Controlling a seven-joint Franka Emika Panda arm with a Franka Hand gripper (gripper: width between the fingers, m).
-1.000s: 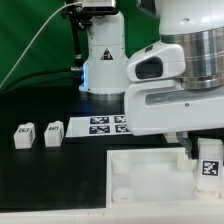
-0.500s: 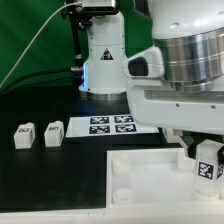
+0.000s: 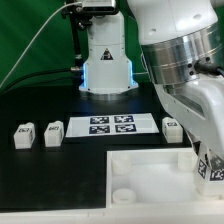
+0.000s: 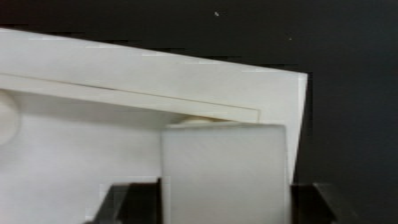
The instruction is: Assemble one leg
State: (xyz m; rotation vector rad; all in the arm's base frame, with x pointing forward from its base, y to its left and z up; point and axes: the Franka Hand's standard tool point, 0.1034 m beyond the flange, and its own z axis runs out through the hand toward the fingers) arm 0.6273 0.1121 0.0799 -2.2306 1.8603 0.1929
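Exterior view: you are holding the small white plastic post, the leg [image 3: 211,166], at the large white square part's [image 3: 140,172] corner by that view's right edge. Three loose posts are on the black surface [image 3: 60,100].
Wrist view: jaws are clamping the leg [image 4: 222,170] from both sides, with the square part [image 4: 160,75] just behind.

Basically all black and white: table [image 3: 40,175] is black, square part [image 3: 150,165] plain white, the leg [image 3: 210,166] at 4 o'clock white with a black-and-white square tag, same tags on two more legs [image 3: 23,136] at 9 and the marker board [image 3: 112,124] mid-frame, and the backdrop [image 3: 20,20] at 10 is green
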